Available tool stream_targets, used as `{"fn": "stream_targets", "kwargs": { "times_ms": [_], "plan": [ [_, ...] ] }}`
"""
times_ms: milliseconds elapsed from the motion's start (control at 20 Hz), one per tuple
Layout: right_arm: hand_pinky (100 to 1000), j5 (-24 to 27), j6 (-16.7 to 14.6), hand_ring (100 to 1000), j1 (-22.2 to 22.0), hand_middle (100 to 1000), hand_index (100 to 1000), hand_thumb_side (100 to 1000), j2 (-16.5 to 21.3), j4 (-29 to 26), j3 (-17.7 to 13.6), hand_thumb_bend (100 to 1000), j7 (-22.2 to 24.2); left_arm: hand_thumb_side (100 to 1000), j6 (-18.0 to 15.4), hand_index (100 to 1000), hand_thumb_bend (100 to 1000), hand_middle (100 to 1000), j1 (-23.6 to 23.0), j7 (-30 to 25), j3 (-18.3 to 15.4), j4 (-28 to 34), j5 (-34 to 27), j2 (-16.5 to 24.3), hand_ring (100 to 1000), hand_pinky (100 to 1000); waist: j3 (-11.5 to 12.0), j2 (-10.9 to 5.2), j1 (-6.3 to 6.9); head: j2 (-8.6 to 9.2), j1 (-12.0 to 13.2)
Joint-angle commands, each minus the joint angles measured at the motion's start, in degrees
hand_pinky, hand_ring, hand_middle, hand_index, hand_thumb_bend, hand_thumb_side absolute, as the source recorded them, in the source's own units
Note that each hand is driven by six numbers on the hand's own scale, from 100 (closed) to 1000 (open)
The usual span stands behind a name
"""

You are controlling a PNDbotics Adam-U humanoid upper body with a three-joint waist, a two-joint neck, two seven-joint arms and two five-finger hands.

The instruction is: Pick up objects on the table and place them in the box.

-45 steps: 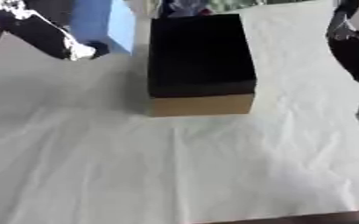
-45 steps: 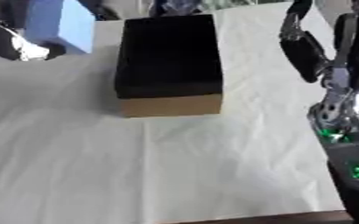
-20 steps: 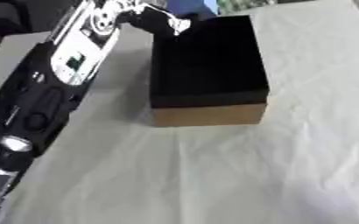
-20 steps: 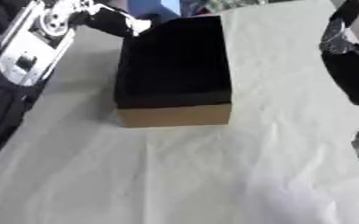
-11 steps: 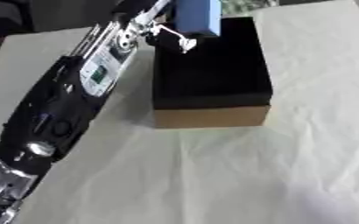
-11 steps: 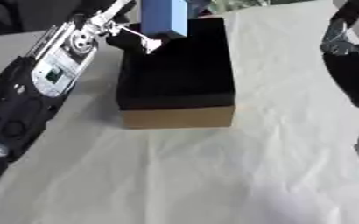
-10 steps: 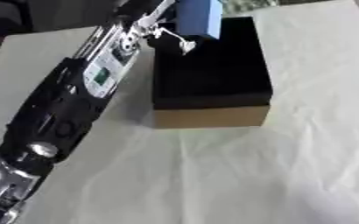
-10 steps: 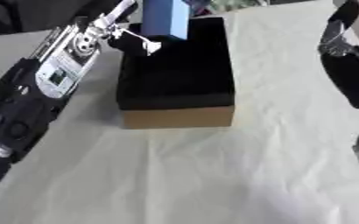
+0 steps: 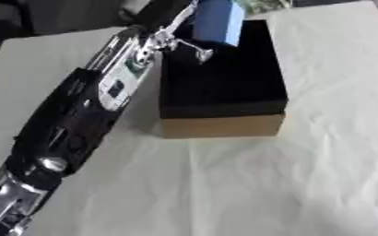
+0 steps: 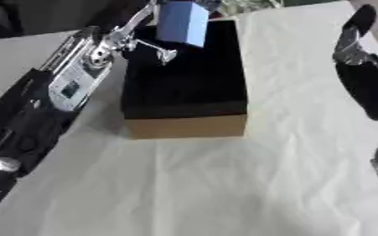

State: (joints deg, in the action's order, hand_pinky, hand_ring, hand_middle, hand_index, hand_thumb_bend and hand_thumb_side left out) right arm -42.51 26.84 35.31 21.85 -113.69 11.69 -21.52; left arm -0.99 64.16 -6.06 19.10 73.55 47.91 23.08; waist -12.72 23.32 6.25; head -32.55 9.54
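Left eye view: left robot hand [image 9: 184, 39] pinching a light blue rectangular block [image 9: 219, 21] over the far end of the black-lined brown cardboard box [image 9: 221, 87].
Block tilted, above box opening, not inside. Box sits on white-cloth-covered bench [image 9: 249, 184]. Right robot hand [image 10: 362, 76] at right edge, can't tell finger state.

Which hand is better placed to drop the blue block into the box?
Left. The left hand already holds the blue block over the box's far end; the right hand hangs off to the side.
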Motion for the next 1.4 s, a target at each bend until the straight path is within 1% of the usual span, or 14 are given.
{"fn": "stream_targets", "kwargs": {
  "times_ms": [50,200,350,450,550,600,700,800,850,900,1100,1250,1300,1400],
  "plan": [
    [810,0.5,-0.3,747,0.9,626,851,365,0.2,-0.9,0.0,100,-0.1,344,-0.6,1000,845,940,1.5,-1.1,-0.2,0.8,4.2,0.3,972,956,-0.2,-1.14,-0.53,0.71,0.3],
    [810,0.6,-0.4,747,0.8,625,851,364,0.2,-0.9,-0.1,100,-0.1,338,0.5,1000,878,934,1.4,-0.1,-0.5,1.1,5.8,0.3,969,960,-0.2,-1.18,-0.58,0.61,0.3],
    [810,0.6,-0.4,747,0.7,625,851,363,0.2,-0.9,-0.1,100,-0.2,311,1.3,1000,849,913,1.2,1.7,-0.6,1.5,5.4,0.3,954,953,0.1,-1.31,-0.64,0.49,0.3],
    [810,0.6,-0.4,748,0.6,626,851,360,0.2,-0.9,-0.2,100,-0.2,279,1.5,1000,812,889,1.0,4.0,-0.7,2.5,4.4,0.2,934,948,0.3,-1.48,-0.70,0.31,0.1],
    [810,0.4,-0.4,748,0.5,626,851,358,0.3,-0.9,-0.3,100,-0.3,251,2.3,976,735,855,0.6,8.2,-1.2,4.1,2.5,0.3,903,942,0.5,-1.78,-0.75,0.03,-0.1],
    [810,0.3,-0.4,748,0.3,626,850,355,0.4,-0.9,-0.4,100,-0.3,246,2.9,947,672,834,0.4,10.8,-1.5,5.2,1.0,0.4,883,948,0.7,-1.97,-0.78,-0.13,-0.3],
    [810,0.1,-0.2,748,0.0,626,850,374,0.6,-0.9,-0.7,100,-0.6,247,4.8,936,589,812,-0.4,16.4,-2.2,8.2,-3.6,0.8,857,966,1.2,-2.46,-0.85,-0.53,-0.8],
    [809,-0.1,-0.1,749,-0.5,627,850,346,0.8,-0.9,-1.0,100,-0.9,276,6.7,924,501,795,-1.5,19.9,-3.1,11.9,-9.0,1.4,834,970,1.9,-3.02,-0.94,-1.12,-1.5],
    [809,-0.2,0.0,749,-0.8,627,850,345,0.9,-0.9,-1.2,100,-1.0,287,7.7,922,482,793,-2.3,21.0,-3.7,14.3,-12.3,1.9,832,971,2.3,-3.32,-1.00,-1.46,-2.0],
    [808,-0.4,0.2,749,-1.1,626,850,344,1.0,-0.9,-1.5,100,-1.2,316,8.8,911,414,779,-3.4,21.7,-4.4,17.0,-15.6,2.6,810,947,2.8,-3.62,-1.08,-1.87,-2.6],
    [807,-0.6,0.7,748,-2.2,626,851,350,1.0,-0.9,-2.2,100,-2.2,383,13.9,895,275,742,-9.1,21.9,-7.9,28.2,-27.1,5.3,764,914,5.1,-4.71,-1.79,-3.50,-5.3],
    [807,-0.7,0.9,749,-2.8,627,851,329,0.9,-0.9,-2.6,100,-2.8,417,17.3,902,236,742,-14.3,21.9,-10.7,36.0,-33.0,7.0,762,928,6.6,-5.53,-2.40,-4.42,-6.7],
    [808,-0.8,0.9,748,-3.0,626,850,323,0.9,-0.9,-2.7,100,-2.9,438,17.9,903,209,741,-16.0,22.1,-11.6,38.4,-35.0,7.3,761,942,7.1,-5.78,-2.60,-4.64,-7.1],
    [807,-0.9,1.2,748,-3.4,627,850,317,0.9,-0.9,-3.0,100,-3.1,439,16.7,902,194,741,-19.2,23.2,-13.6,40.4,-39.4,7.7,763,951,8.2,-6.34,-3.03,-5.25,-7.8]
  ]
}}
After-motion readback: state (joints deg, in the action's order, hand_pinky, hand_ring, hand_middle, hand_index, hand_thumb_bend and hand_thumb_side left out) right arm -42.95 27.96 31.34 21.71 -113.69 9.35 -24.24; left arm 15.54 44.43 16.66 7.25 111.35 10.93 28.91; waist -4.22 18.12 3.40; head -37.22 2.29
